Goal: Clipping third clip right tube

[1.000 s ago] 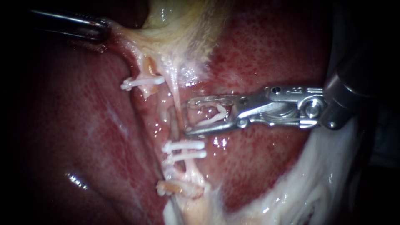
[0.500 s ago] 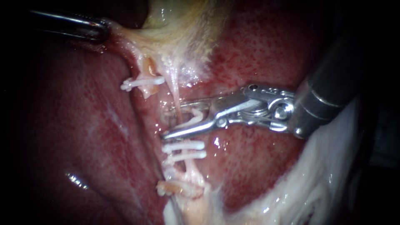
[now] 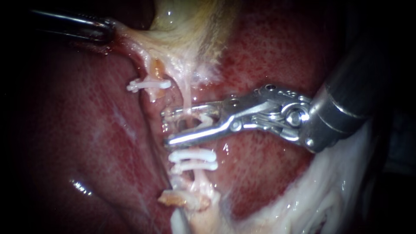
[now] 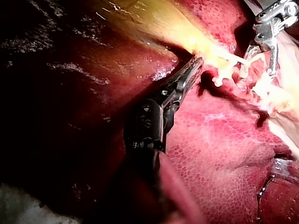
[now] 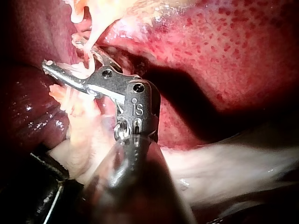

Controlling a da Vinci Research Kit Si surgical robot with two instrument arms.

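The right tube [image 3: 186, 96] runs down from the pale gallbladder [image 3: 190, 26] and carries two white clips [image 3: 193, 160] low on it. My right instrument [image 3: 168, 128] comes in from the right, its jaws open and straddling this tube just above those clips, with a white clip [image 3: 204, 121] loaded between them. The left tube bears one white clip [image 3: 149, 84]. My left instrument [image 3: 108, 30], at the upper left, is shut on gallbladder tissue. In the left wrist view its jaws [image 4: 195, 63] pinch the yellowish tissue. In the right wrist view my right instrument [image 5: 63, 53] reaches across the tube.
Red liver [image 3: 86, 143] lies on both sides of the tubes. White fatty tissue [image 3: 329, 199] spreads under the right instrument's shaft. A cut stump of pale tissue [image 3: 182, 200] sits below the two clips.
My right instrument has moved left, from beside the right tube until its jaws span it. The left instrument has stayed put.
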